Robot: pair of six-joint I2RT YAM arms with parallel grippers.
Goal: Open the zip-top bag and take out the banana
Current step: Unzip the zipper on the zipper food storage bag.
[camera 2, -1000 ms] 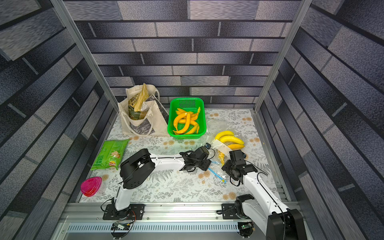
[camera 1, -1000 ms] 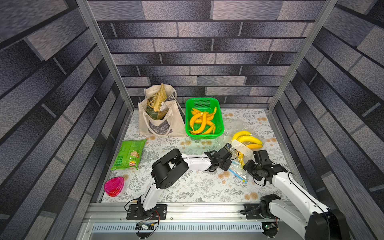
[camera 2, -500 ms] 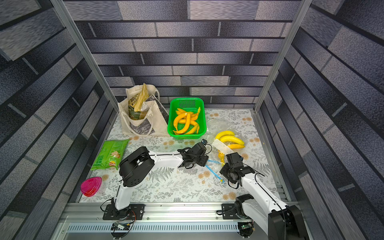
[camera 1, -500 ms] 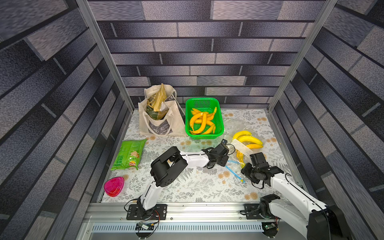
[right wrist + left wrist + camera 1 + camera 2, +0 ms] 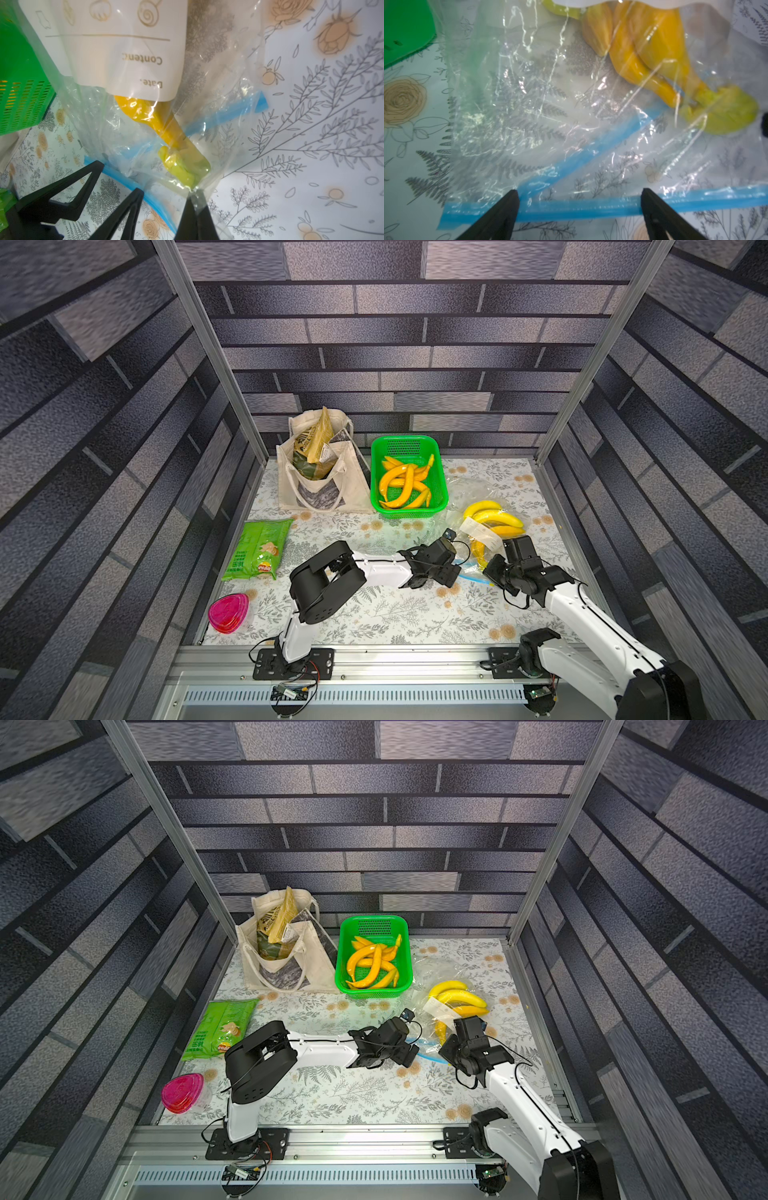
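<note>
**right jaws pinch the bag, left jaws wide over the zip**

the zip-top bag (image 5: 463, 493) lies on the right side of the flowered bench (image 5: 395, 614), just beside the green basket (image 5: 405, 443). the banana (image 5: 494, 517) bunch is inside it, stem end toward the arms and close to the blue zip strip (image 5: 581, 205).

the right arm (image 5: 582, 605) reaches in low. the right jaws are closed tight on a gathered pinch of the bag's clear plastic, right next to the greenish stem tip (image 5: 185, 166).

the left arm (image 5: 382, 570) comes across from the other side. the left jaws stand wide apart, one tip on either side of a stretch of the zip strip, gripping nothing – i can't tell whether the tips touch it.

in the left wrist view two blue strips spread apart from one corner, so the mouth looks partly parted. a white label (image 5: 116, 52) printed "content" and "date" covers part of the bunch.

well apart from all this – a cloth tote (image 5: 353, 489) at the back, and a green chip packet (image 5: 257, 549) and a pink container (image 5: 227, 612) on the left.
</note>
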